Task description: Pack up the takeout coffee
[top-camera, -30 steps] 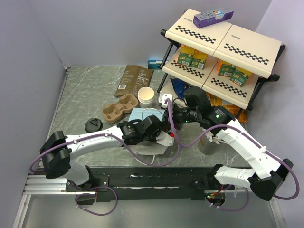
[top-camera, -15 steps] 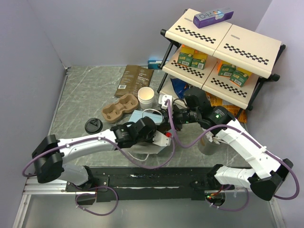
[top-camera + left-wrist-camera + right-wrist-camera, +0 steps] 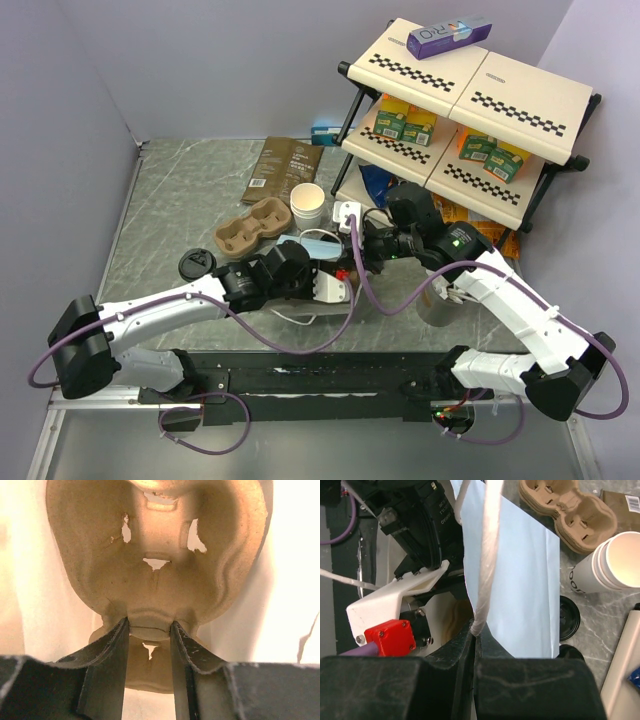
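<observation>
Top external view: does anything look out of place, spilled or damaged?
The black lid lies alone on the table, off the open white cup, with the pulp carrier between them. Nothing looks spilled.

The top view is softly lit from above and sharp, with faint shadows under the shelf rack (image 3: 520, 95). In the left wrist view the pulp carrier (image 3: 155, 580) glows warm and hazy while the bag (image 3: 295, 580) around it burns out to white. The right wrist view is crisp on the white cup (image 3: 600, 575) but blurs on the near bag handle (image 3: 487, 555).
</observation>
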